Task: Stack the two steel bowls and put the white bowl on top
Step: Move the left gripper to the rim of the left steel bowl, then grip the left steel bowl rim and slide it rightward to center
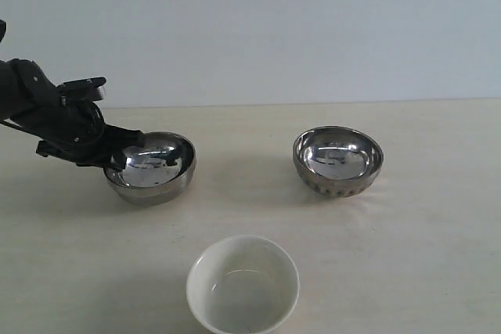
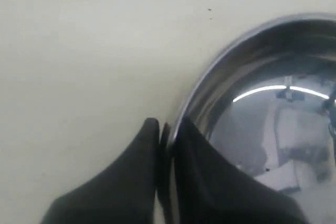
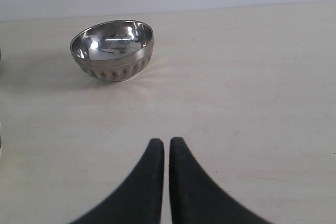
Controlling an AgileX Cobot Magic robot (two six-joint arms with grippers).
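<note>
The smooth steel bowl sits left of centre on the table. My left gripper is shut on its left rim, one finger inside and one outside; the left wrist view shows the rim pinched between the black fingers of that gripper. The ribbed steel bowl stands to the right, also seen in the right wrist view. The white bowl rests near the front edge. My right gripper is shut on nothing, above bare table, outside the exterior view.
The pale wooden table ends at a plain light wall behind. Bare tabletop lies between the two steel bowls and to the right of the white bowl.
</note>
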